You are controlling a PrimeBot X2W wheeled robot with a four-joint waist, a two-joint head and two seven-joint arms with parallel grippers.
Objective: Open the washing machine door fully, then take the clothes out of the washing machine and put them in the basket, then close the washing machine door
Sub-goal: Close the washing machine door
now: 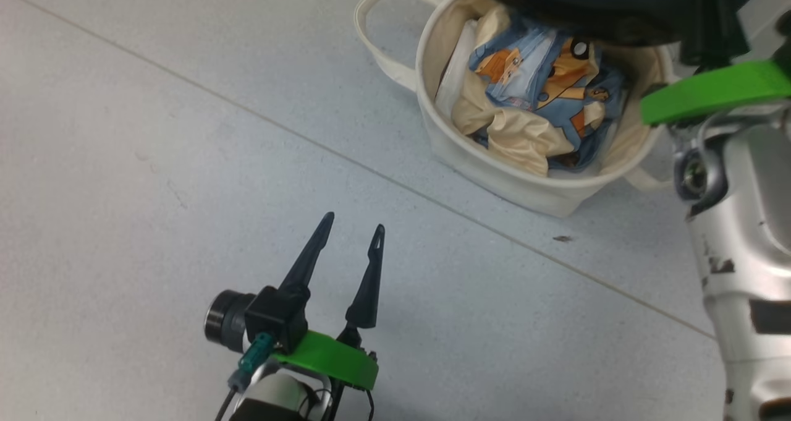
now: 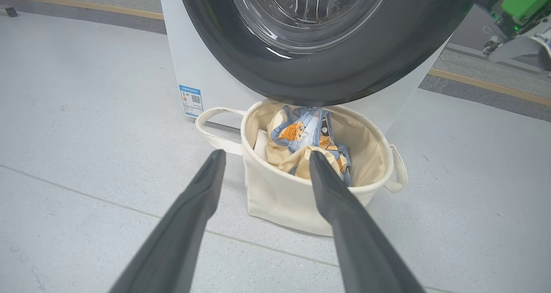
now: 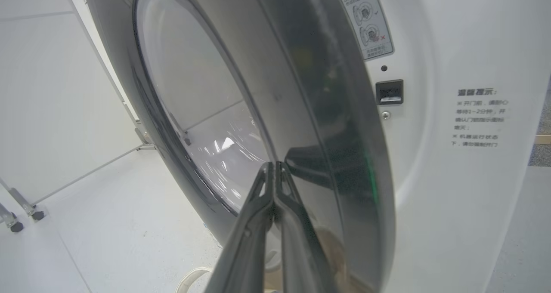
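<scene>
Two of the three stages look complete. The clothes (image 1: 544, 81) lie bundled inside the basket (image 1: 494, 174), which stands on the floor (image 1: 154, 192) directly below the washing machine door (image 2: 344, 69) and in front of the washing machine (image 3: 452, 177). In my judgement the step in hand is closing the door.

Right claw (image 3: 274, 165): fingers pressed together and holding nothing. The tips sit at the door's glossy black rim, between the glass bowl and the outer edge. Contact looks likely, since the reflection meets the tips, but cannot be confirmed. The door stands ajar, and the latch socket (image 3: 389, 92) on the machine front is exposed beside the door's free edge.

Left claw (image 1: 355, 221): fingers apart and empty, hovering over bare floor near the basket, clear of the door.

Recommendations for the closing push:
- Press on the rim toward the free, latch-side edge, not on the glass bowl; leverage is best there.
- Keep the push square to the door face and follow its arc, as the tips could skid on the glossy rim.
- Carry the push through until the latch seats; a weak finish may leave the door resting unlatched.
- The top of the garment looks close under the door's lower rim, so watch for snagging.
- Hold the left claw out of the door's swing.
</scene>
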